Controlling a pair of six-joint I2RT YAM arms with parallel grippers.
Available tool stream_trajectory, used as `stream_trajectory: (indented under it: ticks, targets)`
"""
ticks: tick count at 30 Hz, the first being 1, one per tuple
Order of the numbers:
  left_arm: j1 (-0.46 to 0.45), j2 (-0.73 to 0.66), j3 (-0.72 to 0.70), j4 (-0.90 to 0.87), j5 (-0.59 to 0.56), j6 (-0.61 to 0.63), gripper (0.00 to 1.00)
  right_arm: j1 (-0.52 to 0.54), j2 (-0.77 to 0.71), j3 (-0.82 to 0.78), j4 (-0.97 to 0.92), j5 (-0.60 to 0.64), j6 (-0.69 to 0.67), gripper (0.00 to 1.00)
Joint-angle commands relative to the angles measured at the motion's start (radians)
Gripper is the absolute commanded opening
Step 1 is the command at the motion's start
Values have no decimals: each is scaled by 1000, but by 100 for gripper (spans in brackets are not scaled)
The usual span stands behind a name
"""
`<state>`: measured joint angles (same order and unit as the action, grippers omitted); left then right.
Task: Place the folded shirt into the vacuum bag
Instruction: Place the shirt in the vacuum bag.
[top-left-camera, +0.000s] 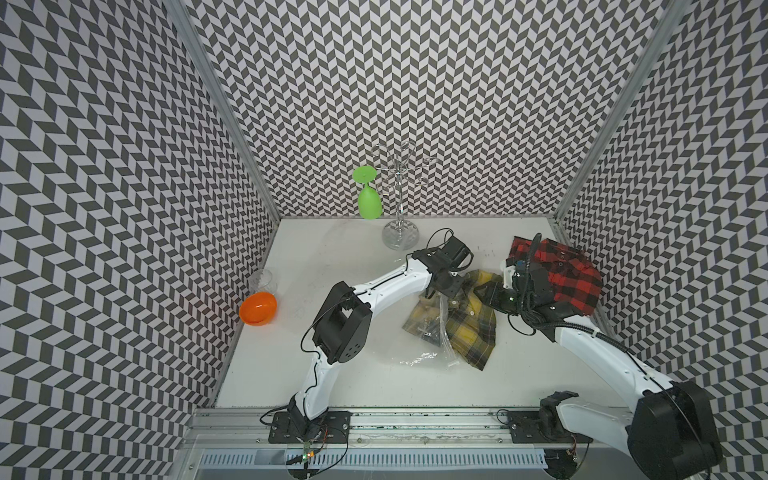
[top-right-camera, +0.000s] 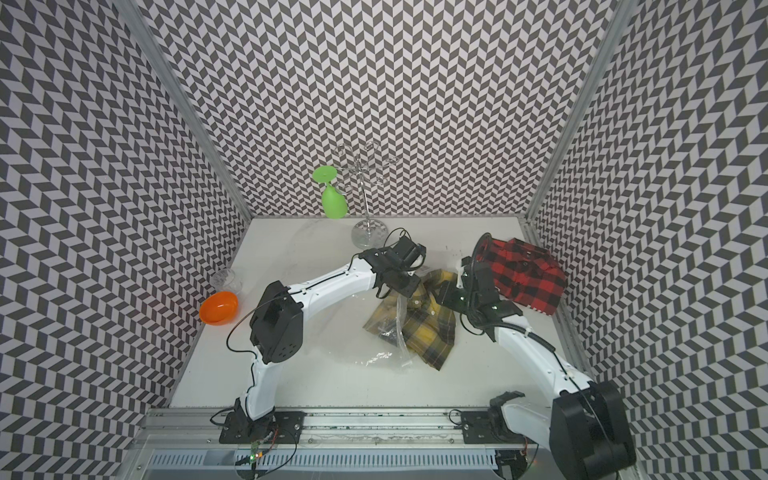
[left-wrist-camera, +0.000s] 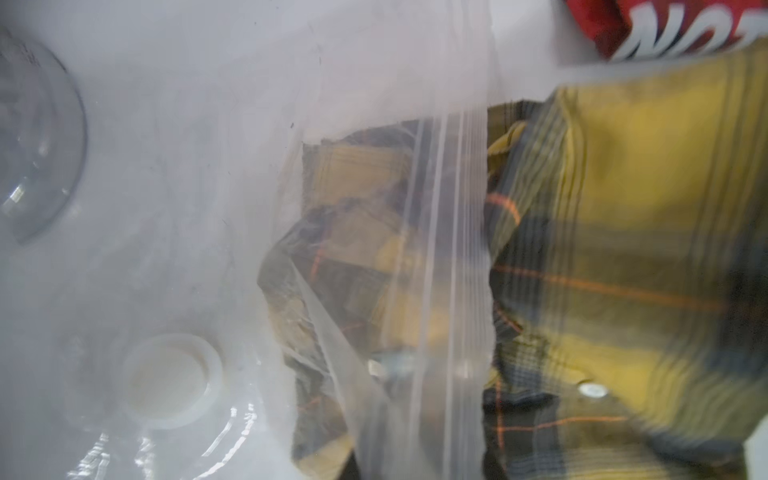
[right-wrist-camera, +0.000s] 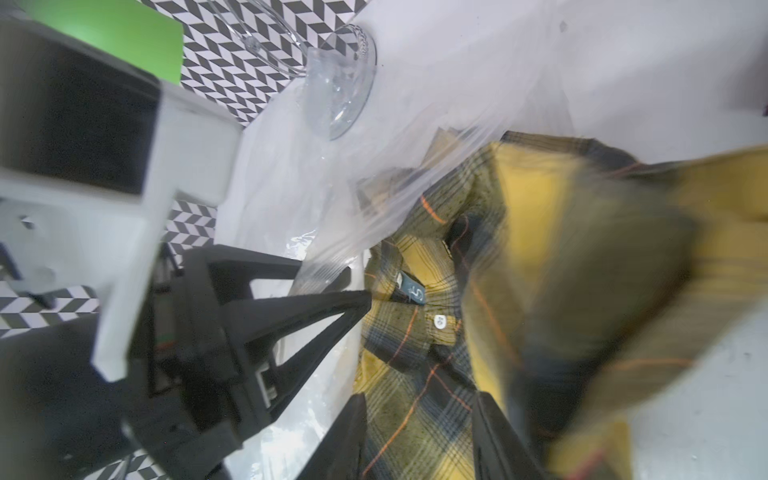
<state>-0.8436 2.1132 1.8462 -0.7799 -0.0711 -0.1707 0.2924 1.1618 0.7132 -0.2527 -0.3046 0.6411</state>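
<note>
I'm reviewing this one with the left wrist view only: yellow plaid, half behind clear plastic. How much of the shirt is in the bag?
Observer: In a top view, only the left side of the yellow plaid shirt is covered by the vacuum bag. The rest lies outside.
Operator: Is the left gripper holding the bag?
Observer: The right wrist view shows the left gripper still closing at the bag's edge.
Operator: And the right gripper?
Observer: The right gripper has its jaws apart over the shirt's collar.
</note>
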Motion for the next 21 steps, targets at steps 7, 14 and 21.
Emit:
stream_trajectory:
  ticks: [7,14,21]
  targets:
    - [10,-16,120,-23,4,16,3,8,-144,28,26,83,-30,59]
    - [-6,-47,206,-43,58,-25,1,1,2,-266,614,-92,287,35]
    - [-45,-76,139,27,86,-29,1,3,230,-296,867,-56,411,30]
